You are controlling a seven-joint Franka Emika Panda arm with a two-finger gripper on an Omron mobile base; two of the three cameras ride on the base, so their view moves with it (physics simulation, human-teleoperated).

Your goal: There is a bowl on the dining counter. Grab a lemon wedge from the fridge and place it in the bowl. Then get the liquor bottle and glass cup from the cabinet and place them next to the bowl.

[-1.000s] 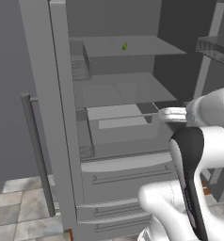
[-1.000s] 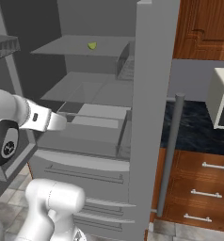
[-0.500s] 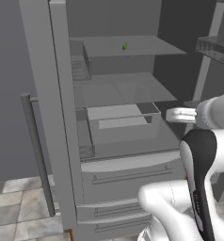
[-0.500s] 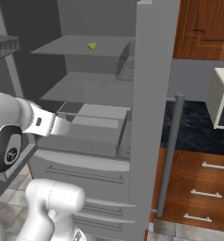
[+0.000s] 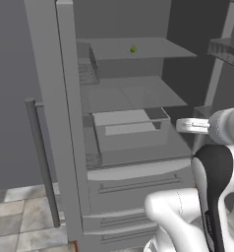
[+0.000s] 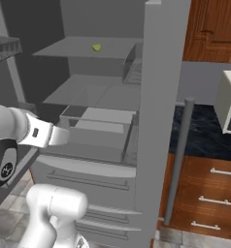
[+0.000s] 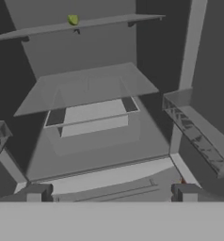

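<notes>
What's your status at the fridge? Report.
Hand open, empty, facing the open fridge. Lemon wedge on the top shelf, well above the hand. Nothing between them.

Fridge (image 5: 65, 123) open; lemon wedge (image 5: 132, 48) apparently on top shelf.

Grey wall (image 5: 15, 49) at left; floor (image 5: 18, 221) of pale grey-beige stone tiles. Right base view: brown wood upper cupboard (image 6: 212, 29), dark speckled counter (image 6: 205, 140) carrying a white microwave (image 6: 229, 101) at its right edge. Beneath, brown drawers (image 6: 209, 193) with grey bar handles.
</notes>
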